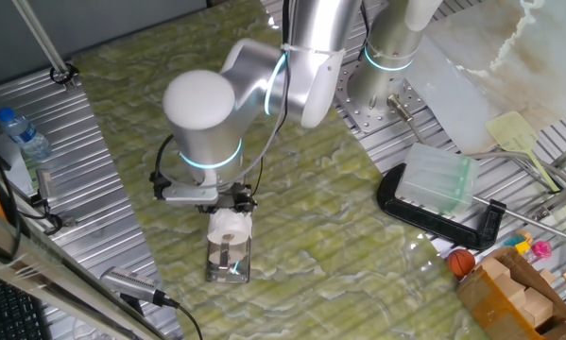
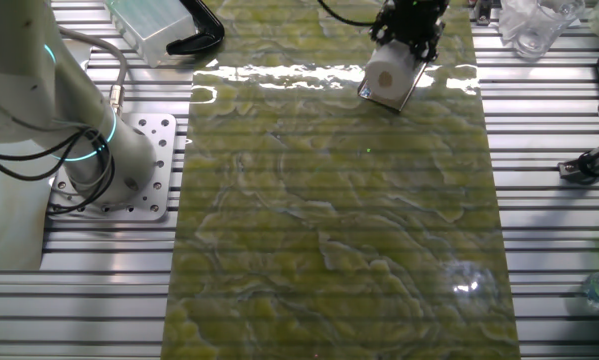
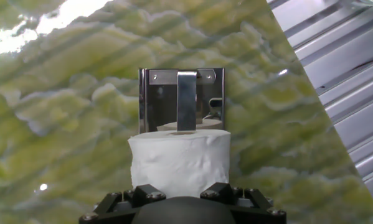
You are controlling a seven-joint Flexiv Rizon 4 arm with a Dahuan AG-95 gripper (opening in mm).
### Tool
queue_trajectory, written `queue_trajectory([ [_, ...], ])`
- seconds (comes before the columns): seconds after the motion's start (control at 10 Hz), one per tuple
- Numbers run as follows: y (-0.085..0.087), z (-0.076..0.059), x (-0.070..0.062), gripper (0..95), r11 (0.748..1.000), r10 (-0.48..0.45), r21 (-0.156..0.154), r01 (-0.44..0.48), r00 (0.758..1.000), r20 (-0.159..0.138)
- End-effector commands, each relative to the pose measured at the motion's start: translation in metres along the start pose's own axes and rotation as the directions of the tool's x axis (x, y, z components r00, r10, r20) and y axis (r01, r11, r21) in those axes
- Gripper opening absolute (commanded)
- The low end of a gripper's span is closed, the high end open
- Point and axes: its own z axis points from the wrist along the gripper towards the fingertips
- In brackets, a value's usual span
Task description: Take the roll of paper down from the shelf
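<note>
The roll of paper is white and fills the lower middle of the hand view, right against my hand. Behind it is the shelf, a shiny metal plate with a bracket strip down its middle that mirrors the roll. In one fixed view my gripper sits directly on the roll, at the upper end of the shelf. In the other fixed view my gripper is over the roll, with the shelf beside it. My fingertips are hidden by the roll and seem closed on it.
A clear ribbed plastic box sits on a black C-clamp to the right. A water bottle lies at the left. Small toys and a cardboard box crowd the right corner. The arm's base stands on the slatted table.
</note>
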Motion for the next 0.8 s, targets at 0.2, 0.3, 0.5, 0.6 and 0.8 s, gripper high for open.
queue_trajectory([
  [0.2, 0.002, 0.000, 0.014, 0.0, 1.000, -0.017, -0.004, 0.017, 1.000, 0.000],
  [0.3, 0.002, 0.000, 0.017, 0.0, 1.000, -0.018, -0.004, 0.018, 1.000, 0.000],
  [0.5, 0.001, -0.001, 0.029, 0.0, 0.999, -0.034, -0.007, 0.034, 0.999, -0.001],
  [0.6, 0.001, -0.001, 0.035, 0.0, 0.999, -0.041, -0.011, 0.041, 0.999, -0.003],
  [0.8, 0.003, -0.001, 0.047, 0.0, 0.999, -0.049, -0.014, 0.048, 0.999, -0.008],
])
